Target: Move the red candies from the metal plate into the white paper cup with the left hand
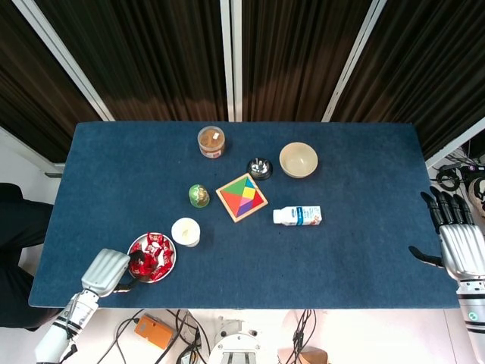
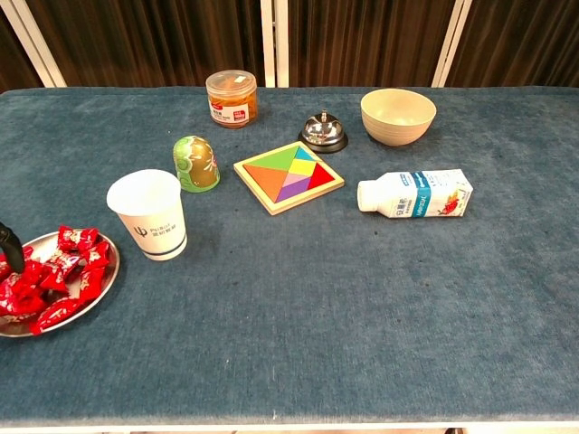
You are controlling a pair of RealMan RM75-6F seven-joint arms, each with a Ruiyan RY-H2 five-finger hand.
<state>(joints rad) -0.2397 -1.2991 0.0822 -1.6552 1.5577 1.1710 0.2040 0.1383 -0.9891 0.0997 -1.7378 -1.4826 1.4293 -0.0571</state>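
Note:
Red candies (image 1: 157, 253) (image 2: 54, 276) are piled on the metal plate (image 1: 156, 280) (image 2: 112, 271) near the table's front left corner. Just right of the plate stands the white paper cup (image 1: 186, 231) (image 2: 148, 215), upright. My left hand (image 1: 112, 271) is at the plate's left edge, its dark fingertips (image 1: 137, 263) reaching over the candies. The chest view shows only one fingertip (image 2: 7, 240) above the pile. Whether a candy is pinched is hidden. My right hand (image 1: 459, 244) hangs off the table's right edge with fingers spread, holding nothing.
Behind the cup are a green egg-shaped figure (image 1: 198, 196), a colourful tangram board (image 1: 242, 197), a milk bottle lying down (image 1: 298, 216), a call bell (image 1: 259, 167), a beige bowl (image 1: 298, 159) and an amber jar (image 1: 211, 142).

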